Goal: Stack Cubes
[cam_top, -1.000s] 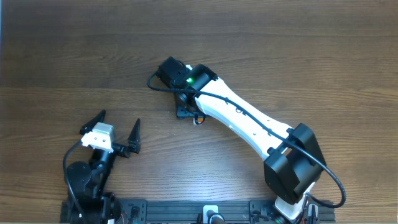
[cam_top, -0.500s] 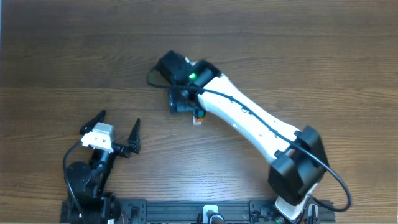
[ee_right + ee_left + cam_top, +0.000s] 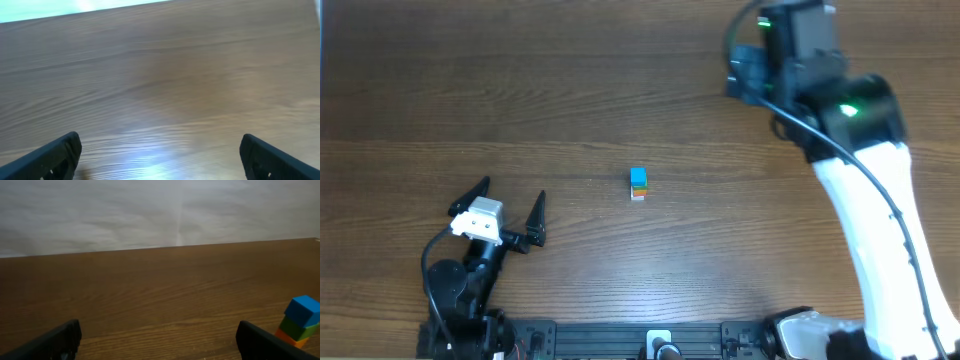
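At the middle of the table (image 3: 440,80) stands the stack of cubes (image 3: 638,186) — blue on green on orange. The left hand (image 3: 513,192) and the right hand (image 3: 160,160) are both spread, well apart from it. I think the narrow stack could topple — if an arm brushes it.

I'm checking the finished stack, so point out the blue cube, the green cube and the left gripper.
blue cube (image 3: 303,311), left wrist view, middle of its facing side.
green cube (image 3: 293,329), left wrist view, its visible side under the blue one.
left gripper (image 3: 513,188), top view, midway between its fingertips.
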